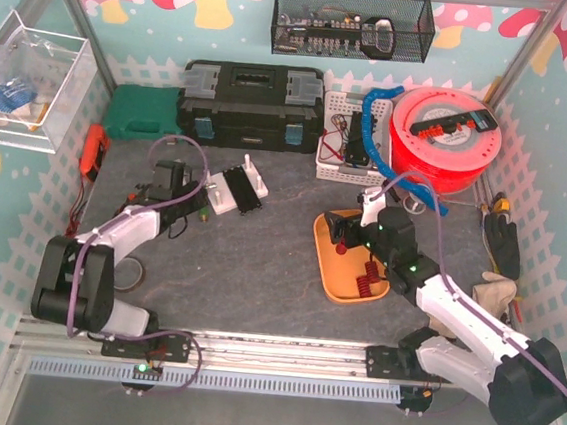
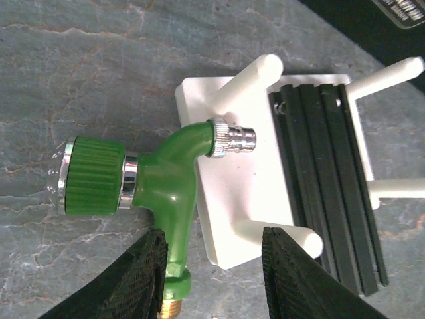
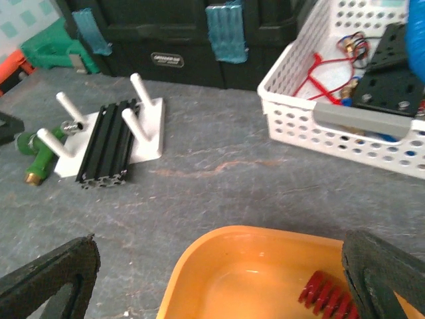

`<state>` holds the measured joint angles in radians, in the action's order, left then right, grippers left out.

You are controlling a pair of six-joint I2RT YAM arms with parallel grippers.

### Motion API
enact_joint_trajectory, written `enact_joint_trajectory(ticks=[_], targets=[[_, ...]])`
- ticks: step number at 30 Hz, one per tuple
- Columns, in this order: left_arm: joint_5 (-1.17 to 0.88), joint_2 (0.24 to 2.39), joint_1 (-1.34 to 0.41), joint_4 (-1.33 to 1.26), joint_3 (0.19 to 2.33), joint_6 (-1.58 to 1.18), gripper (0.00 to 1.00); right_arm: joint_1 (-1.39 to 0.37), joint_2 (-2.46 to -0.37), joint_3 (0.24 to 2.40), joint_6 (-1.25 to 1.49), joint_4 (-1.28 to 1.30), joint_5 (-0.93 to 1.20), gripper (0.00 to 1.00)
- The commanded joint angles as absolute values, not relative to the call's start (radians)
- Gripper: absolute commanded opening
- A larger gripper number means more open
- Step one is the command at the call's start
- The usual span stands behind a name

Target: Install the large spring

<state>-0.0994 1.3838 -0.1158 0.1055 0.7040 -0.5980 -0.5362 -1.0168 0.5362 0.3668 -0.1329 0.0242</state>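
Grippers: both spread.
My left gripper (image 2: 216, 246) straddles the green fitting (image 2: 169, 193); my right gripper (image 3: 219, 256) hangs over the red spring (image 3: 329, 300).

So the large spring (image 3: 327, 299) is a bright red coil with tight, chunky turns. It's lying on its side on the floor of the orange tray (image 3: 199, 266), slanted, over on the right in the right wrist view. Its lower end runs off the bottom of the frame. From above it's just a small red round shape toward the tray's far end.
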Motion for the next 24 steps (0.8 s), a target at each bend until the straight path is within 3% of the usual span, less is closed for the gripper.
enact_joint_trajectory(ticks=[1, 24], targets=[[-0.032, 1.447, -0.133, 0.164, 0.753, -0.556, 0.43, -0.545, -0.977, 0.502, 0.351, -0.186, -0.086, 0.99], [-0.035, 1.606, -0.161, 0.178, 0.810, -0.554, 0.39, -0.545, -0.958, 0.447, 0.374, -0.238, -0.163, 0.99]])
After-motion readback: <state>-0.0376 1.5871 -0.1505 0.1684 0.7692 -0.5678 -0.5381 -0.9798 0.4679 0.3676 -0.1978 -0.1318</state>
